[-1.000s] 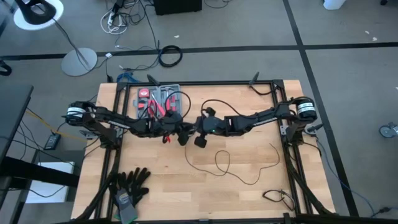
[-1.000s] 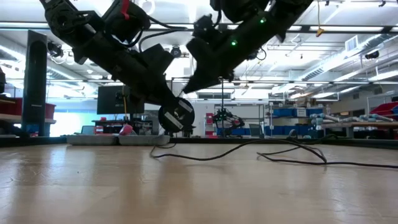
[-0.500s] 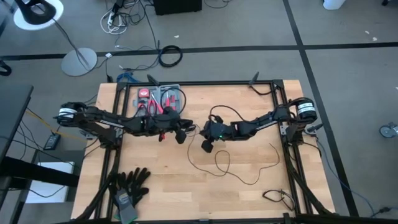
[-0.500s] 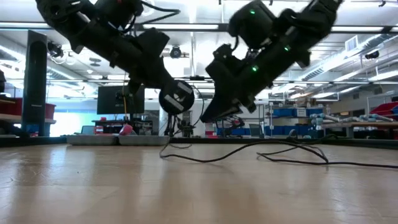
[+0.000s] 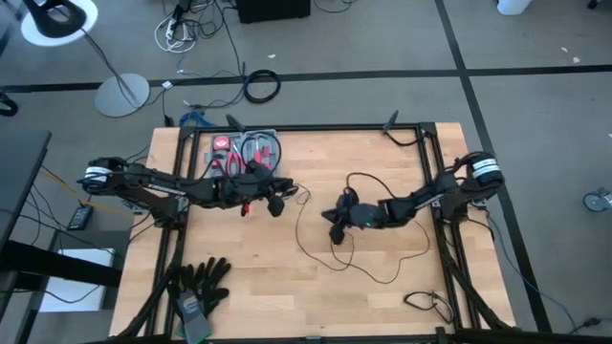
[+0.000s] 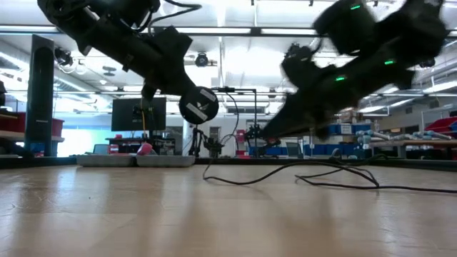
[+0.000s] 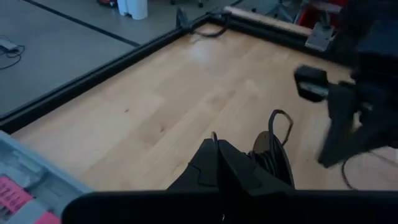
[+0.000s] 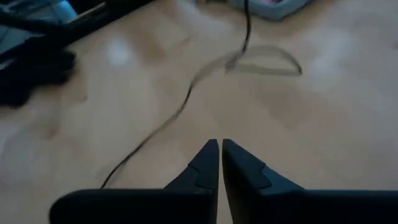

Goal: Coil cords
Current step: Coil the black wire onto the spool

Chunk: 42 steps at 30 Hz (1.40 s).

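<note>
The cord (image 6: 239,183) is a thin black wire that lies in loose curves on the wooden table (image 5: 382,153) and ends in a small round black coil (image 6: 198,105). My left gripper (image 5: 273,199) is shut at the coiled end and holds it above the table's middle. My right gripper (image 5: 335,227) is shut and empty, low over the table right of the coil. In the right wrist view its fingertips (image 8: 219,147) stand apart from the cord (image 8: 186,102) on the table ahead of them. My left gripper holds the cord at its coiled end. In the left wrist view the coil (image 7: 273,158) sits against the side of the shut fingers (image 7: 208,158), which hide the exact place of contact. The coil is lifted clear, and the cord hangs slack from it down to the table (image 6: 208,170).
A tray of red-handled tools (image 5: 244,151) stands at the far left. Black gloves (image 5: 196,287) lie at the near left corner. A black frame rail (image 5: 435,162) runs round the table. A small cable (image 5: 426,301) lies at the near right corner.
My right gripper has drawn away from the coil toward the table's right and near edges, and gone down close to the table. My left gripper has gone up with the coil. The cord's coiled end has risen with it; the rest stays on the table.
</note>
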Each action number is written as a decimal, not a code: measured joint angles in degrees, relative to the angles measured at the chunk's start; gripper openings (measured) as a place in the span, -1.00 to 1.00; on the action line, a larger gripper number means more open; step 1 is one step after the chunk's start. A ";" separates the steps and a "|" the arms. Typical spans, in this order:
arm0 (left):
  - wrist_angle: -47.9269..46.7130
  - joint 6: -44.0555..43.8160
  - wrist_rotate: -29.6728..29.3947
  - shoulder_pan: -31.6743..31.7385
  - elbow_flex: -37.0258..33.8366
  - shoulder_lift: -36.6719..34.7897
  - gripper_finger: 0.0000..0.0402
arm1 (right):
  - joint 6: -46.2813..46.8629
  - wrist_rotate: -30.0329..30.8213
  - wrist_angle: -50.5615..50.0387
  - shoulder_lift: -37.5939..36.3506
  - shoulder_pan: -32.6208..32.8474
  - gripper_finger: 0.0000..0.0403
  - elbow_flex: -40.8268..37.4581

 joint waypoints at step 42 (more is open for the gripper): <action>5.16 -0.06 0.20 0.00 0.02 0.01 -1.00 | -18.26 12.22 43.52 20.57 -2.85 -0.58 4.02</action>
